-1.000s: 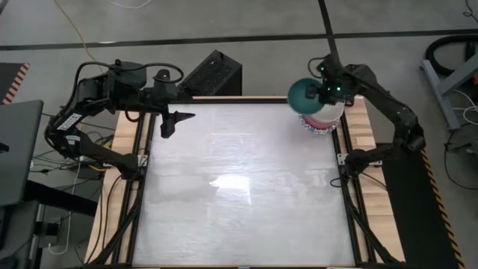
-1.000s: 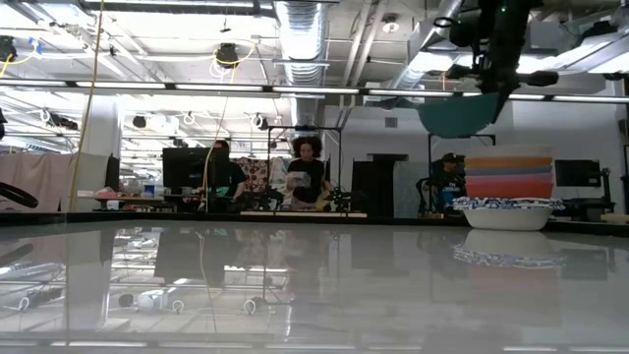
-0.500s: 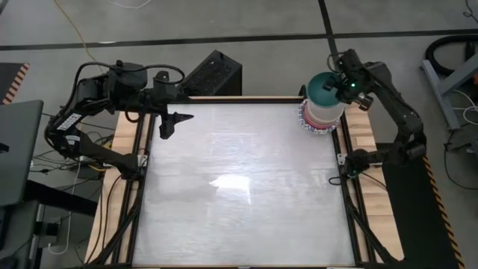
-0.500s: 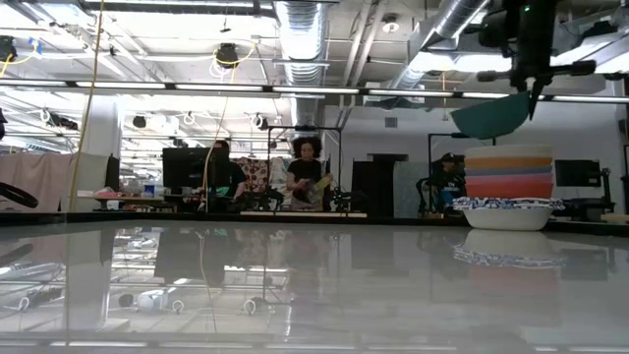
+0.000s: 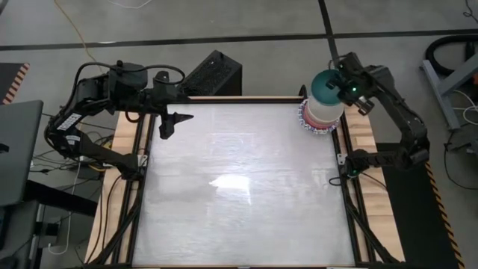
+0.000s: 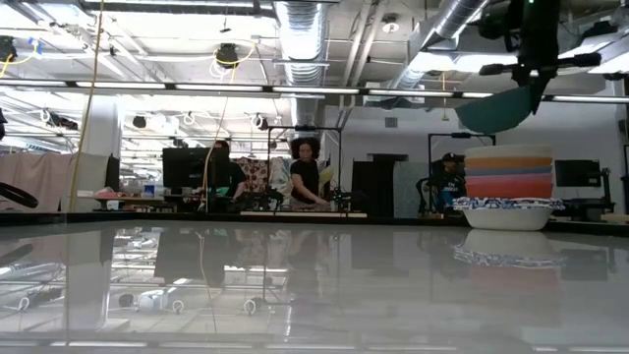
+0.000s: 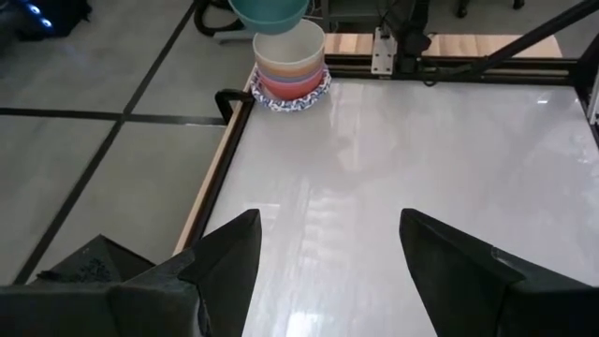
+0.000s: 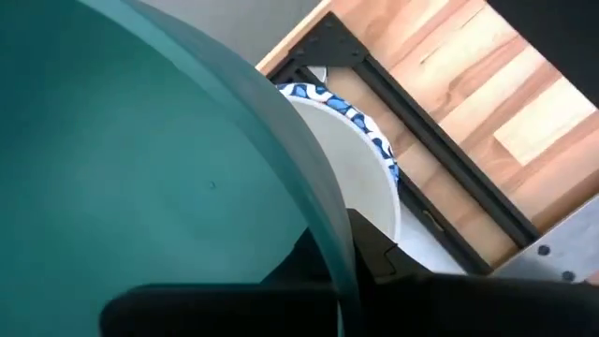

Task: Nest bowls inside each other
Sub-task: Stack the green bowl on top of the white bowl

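Above the nested stack (image 6: pixel 507 187), tilted teal bowl (image 6: pixel 495 110), right claw (image 5: pixel 345 87) clamped on its rim

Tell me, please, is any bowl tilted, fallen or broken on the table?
None fallen or visibly broken. Only the teal bowl is tilted: the right gripper holds it by the rim above the straight stack of bowls.

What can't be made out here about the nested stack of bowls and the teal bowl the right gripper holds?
- Count in the stack of nested bowls: low view shows only rim bands; high view has the round teal bowl covering it.
- Right gripper: its fingertips are hidden by the teal bowl's wall in the right wrist view.
- The inside of the white blue-rimmed bowl: covered by the bowls nested in it.
- Left gripper: waits open at the far left.
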Robot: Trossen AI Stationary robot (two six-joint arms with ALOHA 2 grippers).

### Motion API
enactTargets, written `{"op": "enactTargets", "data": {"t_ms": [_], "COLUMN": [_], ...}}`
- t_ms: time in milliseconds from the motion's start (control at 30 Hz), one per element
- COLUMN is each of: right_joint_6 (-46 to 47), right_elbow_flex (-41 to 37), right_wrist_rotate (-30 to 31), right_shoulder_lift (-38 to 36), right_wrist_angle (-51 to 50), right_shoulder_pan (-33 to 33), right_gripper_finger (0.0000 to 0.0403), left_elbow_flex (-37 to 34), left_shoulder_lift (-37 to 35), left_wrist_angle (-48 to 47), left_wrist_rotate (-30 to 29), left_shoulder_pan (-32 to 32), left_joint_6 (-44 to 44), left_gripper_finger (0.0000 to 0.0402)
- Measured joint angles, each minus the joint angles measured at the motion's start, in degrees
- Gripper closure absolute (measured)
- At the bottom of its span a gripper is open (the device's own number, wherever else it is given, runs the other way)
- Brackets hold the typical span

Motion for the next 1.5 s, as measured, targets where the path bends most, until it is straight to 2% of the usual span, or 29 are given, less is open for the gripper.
{"op": "enactTargets", "data": {"t_ms": [167, 333, 467, 567, 667, 800, 1033, 1267, 1500], "right_joint_6": [6.29, 12.84, 20.98, 23.17, 23.53, 29.22, 37.45, 39.65, 35.43], "right_elbow_flex": [0.02, 0.02, 0.04, -0.67, -4.56, -11.24, -21.86, -28.43, -30.16], "right_wrist_rotate": [5.21, 7.41, 10.38, 11.57, 10.97, 10.14, 10.04, 10.07, 9.85], "right_shoulder_lift": [-1.49, -3.43, -3.91, -4.01, -4.95, -7.63, -15.75, -21.66, -21.18], "right_wrist_angle": [-3.68, -4.54, -5.98, -5.15, -0.69, 4.30, 6.63, 11.99, 21.52], "right_shoulder_pan": [2.22, 2.96, 6.56, 8.48, 9.56, 12.05, 16.15, 17.48, 15.45], "right_gripper_finger": [0.0393, 0.0393, 0.0393, 0.0393, 0.0393, 0.0393, 0.0393, 0.0393, 0.0393], "left_elbow_flex": [0.00, 0.00, 0.00, -0.01, 0.00, 0.00, 0.00, -0.01, -0.02], "left_shoulder_lift": [0.00, 0.00, 0.00, 0.00, 0.00, 0.00, 0.00, 0.02, 0.04], "left_wrist_angle": [0.01, 0.01, 0.01, 0.01, 0.01, 0.01, 0.01, 0.33, 0.99], "left_wrist_rotate": [0.00, 0.13, 0.15, 0.17, 0.18, 0.32, 0.31, 0.29, 0.21], "left_shoulder_pan": [0.00, 0.00, 0.00, 0.00, 0.00, -0.01, -0.02, -0.02, -0.02], "left_joint_6": [0.02, 0.97, 1.85, 1.97, 2.62, 3.66, 3.98, 3.78, 3.13], "left_gripper_finger": [0.0157, 0.0157, 0.0157, 0.0157, 0.0157, 0.0157, 0.0157, 0.0157, 0.0157]}}
